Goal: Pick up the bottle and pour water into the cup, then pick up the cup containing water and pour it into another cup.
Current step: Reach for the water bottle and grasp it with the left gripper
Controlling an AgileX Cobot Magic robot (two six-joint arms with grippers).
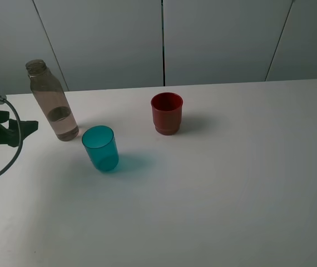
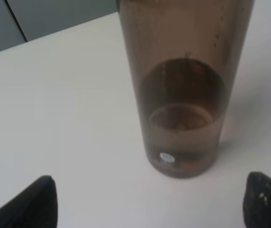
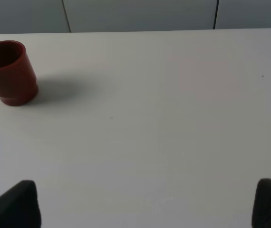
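L gripper (image 2: 150,208) was spread wide, empty. The bottle (image 2: 183,95) stood upright on the bench (image 2: 69,95) straight ahead of it, near but not yet inside its span. L arm looked nearer. R gripper (image 3: 145,205) was also spread, w/ no bottle in its view.

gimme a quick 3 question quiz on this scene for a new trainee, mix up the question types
1. True or false: the bottle is filled up to its neck.
2. In the high view, where does the teal cup stand relative to the red cup? A) left of it, nearer the camera B) right of it C) stacked inside it
3. Short answer: is the left gripper open or shut, and does it hold the bottle?
Key: 1 false, liquid fills only the lower part. 2 A. 3 open, with the bottle ahead of it, not held.
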